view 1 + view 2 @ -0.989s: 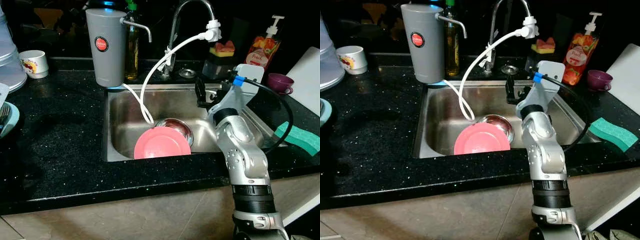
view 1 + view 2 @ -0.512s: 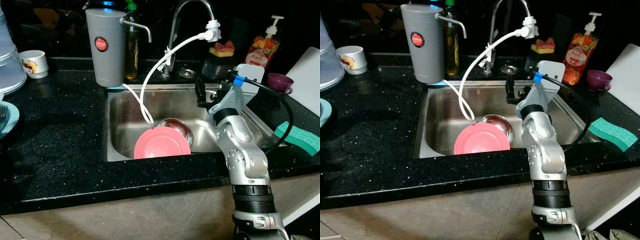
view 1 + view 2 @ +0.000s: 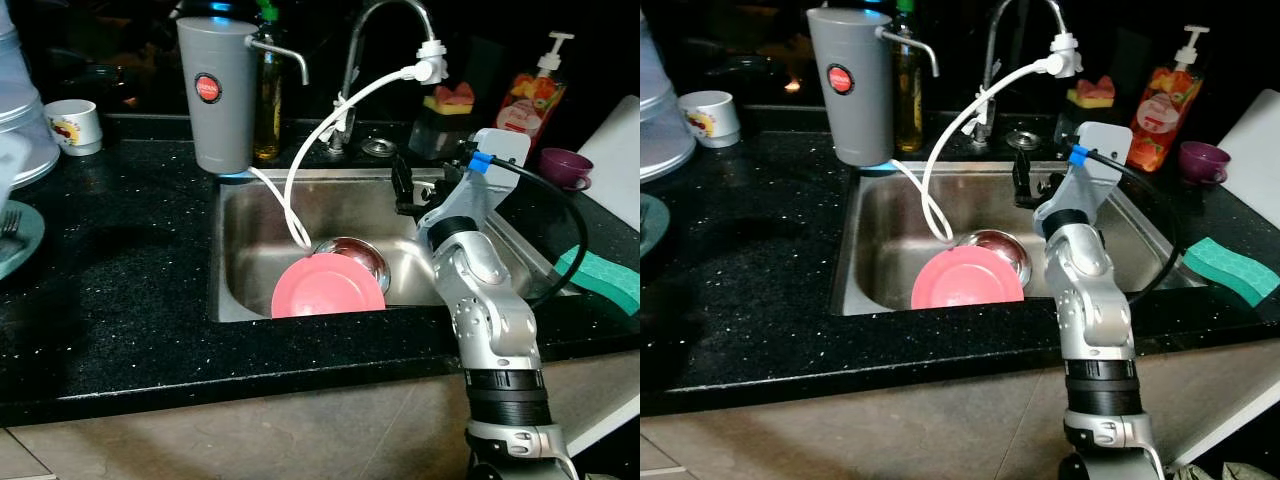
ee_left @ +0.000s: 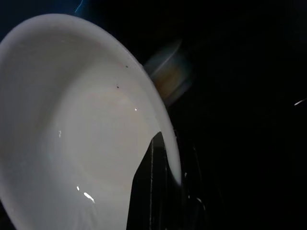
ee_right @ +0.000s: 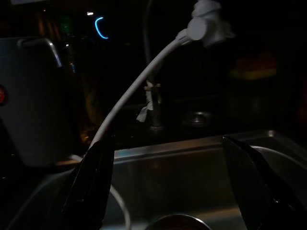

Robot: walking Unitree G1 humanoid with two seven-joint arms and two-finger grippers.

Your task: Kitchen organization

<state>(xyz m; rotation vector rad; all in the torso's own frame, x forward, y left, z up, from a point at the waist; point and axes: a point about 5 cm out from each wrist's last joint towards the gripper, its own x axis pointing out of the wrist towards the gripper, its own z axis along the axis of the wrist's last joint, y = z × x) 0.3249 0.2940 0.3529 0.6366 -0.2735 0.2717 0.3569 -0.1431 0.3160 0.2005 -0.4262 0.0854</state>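
Observation:
In the left wrist view my left gripper (image 4: 162, 160) is shut on the rim of a white bowl (image 4: 81, 124), with one black finger (image 4: 151, 187) lying against its inside. A blurred white shape (image 3: 18, 160) at the far left edge of the left eye view may be that bowl. My right gripper (image 3: 402, 188) hangs open over the right side of the steel sink (image 3: 225, 300), holding nothing. In the sink a pink plate (image 3: 328, 292) leans against a metal bowl (image 3: 358, 256).
A grey water filter jug (image 3: 218, 90) stands behind the sink's left corner, and a white hose (image 3: 330, 120) runs from it to the tap (image 3: 385, 15). A teal plate with a fork (image 3: 15, 238) lies far left. A green sponge (image 3: 600, 275), purple cup (image 3: 562, 166) and soap bottle (image 3: 535, 85) sit to the right.
The whole picture has shifted slightly right, so the camera has moved. The blurred white shape at the left edge is larger and higher. My right arm holds still.

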